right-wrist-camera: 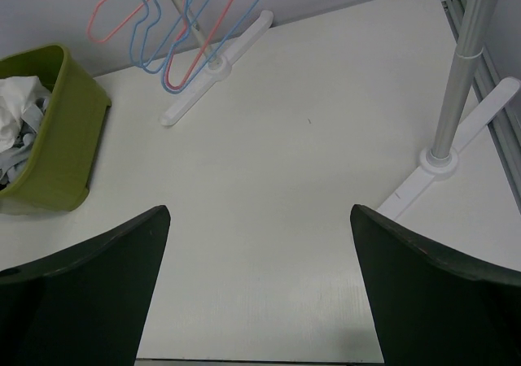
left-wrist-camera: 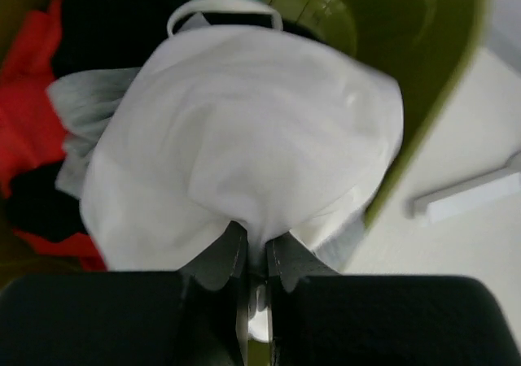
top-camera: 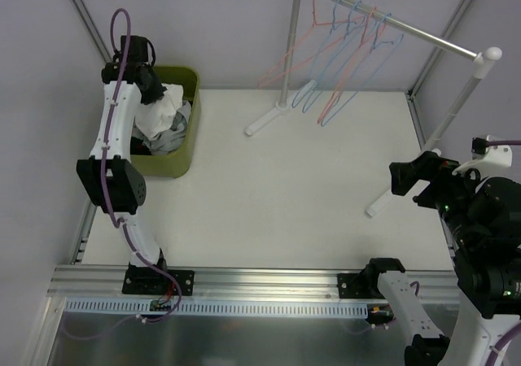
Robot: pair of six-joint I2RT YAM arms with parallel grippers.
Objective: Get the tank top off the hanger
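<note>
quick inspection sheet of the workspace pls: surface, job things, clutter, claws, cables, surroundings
surface: white table, with the rack standing on it at the back right.
job's things: white tank top off its hanger, held over the green bin; pink and blue hangers hang bare on the rack.
clutter: other clothes in the bin, in red, black, grey and green.
claws: left claw shut on the tank top; right claw open, holding nothing, above the table's right side.
cables: purple cable runs along the left arm; nothing seen snagged.
surroundings: grey walls with metal framing; nothing else seen.
</note>
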